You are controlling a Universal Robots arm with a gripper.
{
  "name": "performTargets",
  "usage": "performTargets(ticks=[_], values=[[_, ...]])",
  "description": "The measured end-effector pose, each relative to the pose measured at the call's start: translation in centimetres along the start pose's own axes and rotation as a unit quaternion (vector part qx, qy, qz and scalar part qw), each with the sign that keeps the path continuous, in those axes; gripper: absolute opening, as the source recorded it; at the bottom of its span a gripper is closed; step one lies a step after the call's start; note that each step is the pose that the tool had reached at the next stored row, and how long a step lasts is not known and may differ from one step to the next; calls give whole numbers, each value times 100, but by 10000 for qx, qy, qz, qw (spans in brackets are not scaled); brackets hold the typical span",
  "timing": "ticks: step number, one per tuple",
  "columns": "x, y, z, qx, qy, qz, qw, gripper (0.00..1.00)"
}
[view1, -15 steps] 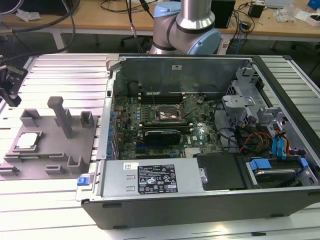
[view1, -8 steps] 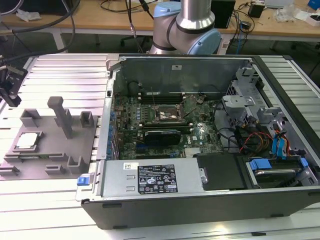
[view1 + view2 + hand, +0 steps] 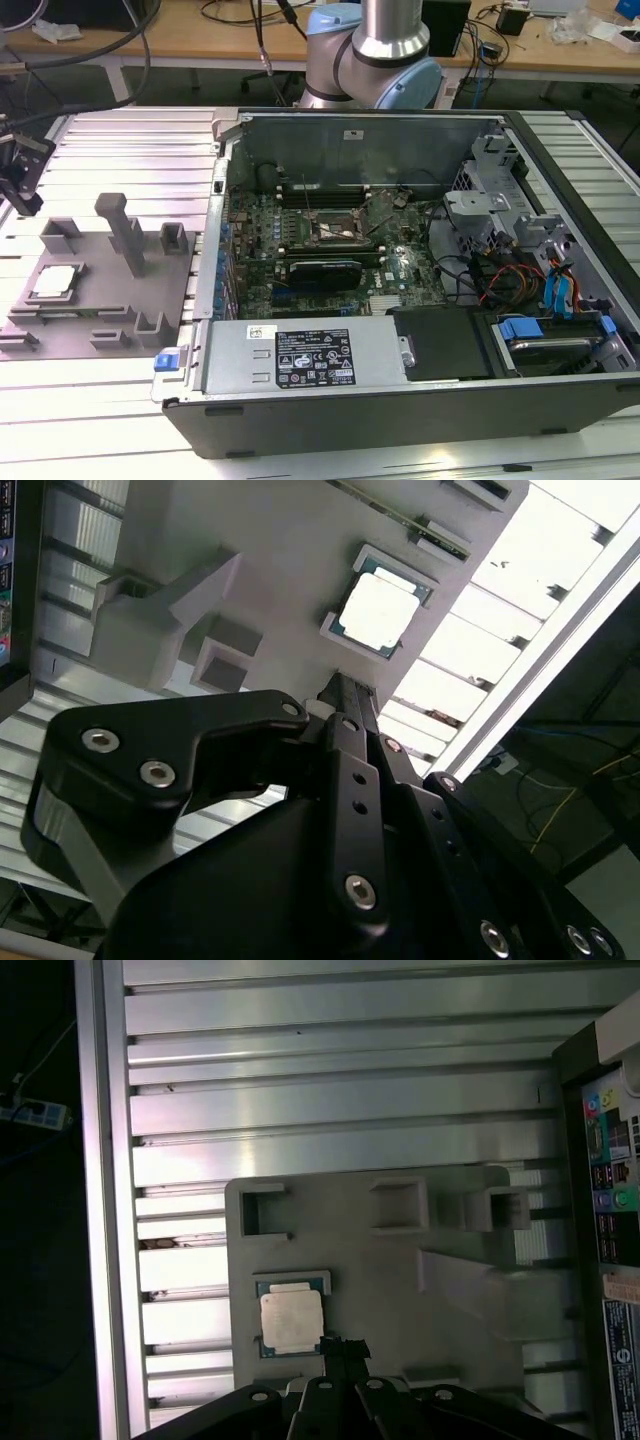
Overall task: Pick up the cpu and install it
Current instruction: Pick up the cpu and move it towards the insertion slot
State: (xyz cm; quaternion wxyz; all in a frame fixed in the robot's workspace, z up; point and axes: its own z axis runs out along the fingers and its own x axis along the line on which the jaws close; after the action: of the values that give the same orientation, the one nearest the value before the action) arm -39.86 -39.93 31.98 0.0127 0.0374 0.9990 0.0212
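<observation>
The cpu is a thin silvery square lying flat in a pocket of the grey fixture plate at the exterior view's left. Both wrist views show it as well: cpu, cpu. My black gripper hangs above the table beyond the plate, well clear of the chip. In the first wrist view its tips sit together just beside the cpu's edge, and in the second wrist view the gripper points toward it. The fingers look shut with nothing between them. The motherboard socket lies open inside the case.
An open computer case takes up the middle and the exterior view's right, with a power supply along its near side and drive cages. Grey posts and blocks rise from the fixture plate. The ribbed metal table surrounds everything.
</observation>
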Motion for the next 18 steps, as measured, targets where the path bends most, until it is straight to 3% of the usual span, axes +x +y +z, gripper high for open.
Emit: performTargets(ticks=[13, 18], values=[[96, -76, 209, -1, -1, 0, 10000, 11], [112, -105, 360, 0, 0, 0, 10000, 11]])
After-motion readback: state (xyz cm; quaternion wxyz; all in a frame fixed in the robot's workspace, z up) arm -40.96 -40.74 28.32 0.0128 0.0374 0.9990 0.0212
